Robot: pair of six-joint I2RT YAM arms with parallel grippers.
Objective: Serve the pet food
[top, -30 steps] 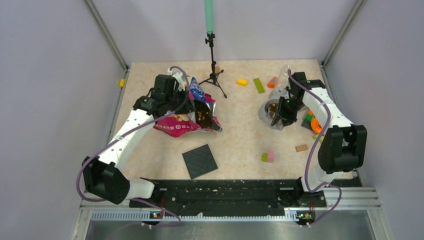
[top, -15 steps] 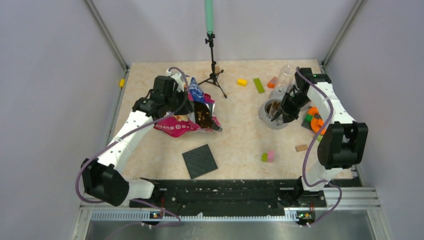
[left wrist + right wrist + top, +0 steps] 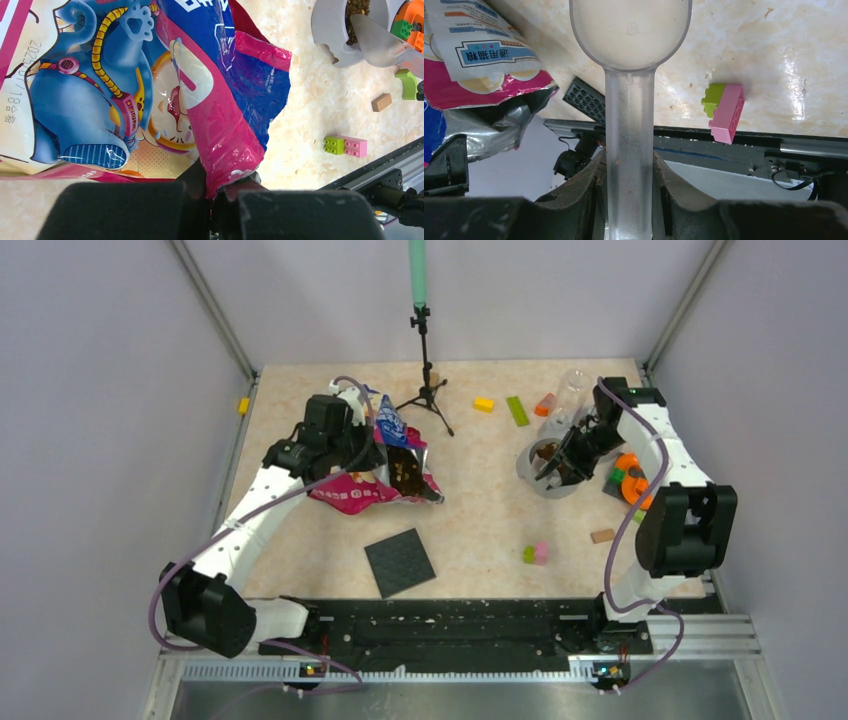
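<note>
The glossy pink-and-blue bag (image 3: 365,492) lies at the left of the table with its mouth open and brown pet food (image 3: 405,472) showing inside. My left gripper (image 3: 222,187) is shut on the bag's pink edge (image 3: 225,150), at the left edge of the bag's mouth in the top view. A grey bowl (image 3: 528,468) at the right holds more pet food (image 3: 357,7). My right gripper (image 3: 630,170) is shut on the handle of a clear scoop (image 3: 630,30), whose cup shows empty. That gripper (image 3: 562,458) hangs over the bowl, the scoop (image 3: 380,42) by its rim.
A black tripod (image 3: 425,390) stands at the back middle. Yellow (image 3: 484,404), green (image 3: 517,410) and orange (image 3: 545,405) blocks lie behind the bowl, an orange toy (image 3: 630,475) to its right. Nearer are a black mat (image 3: 400,562), a green-pink block (image 3: 537,553) and a brown block (image 3: 603,536).
My right arm has risen a little over the bowl, turning the scoop. The left arm and the bag have stayed in place.
</note>
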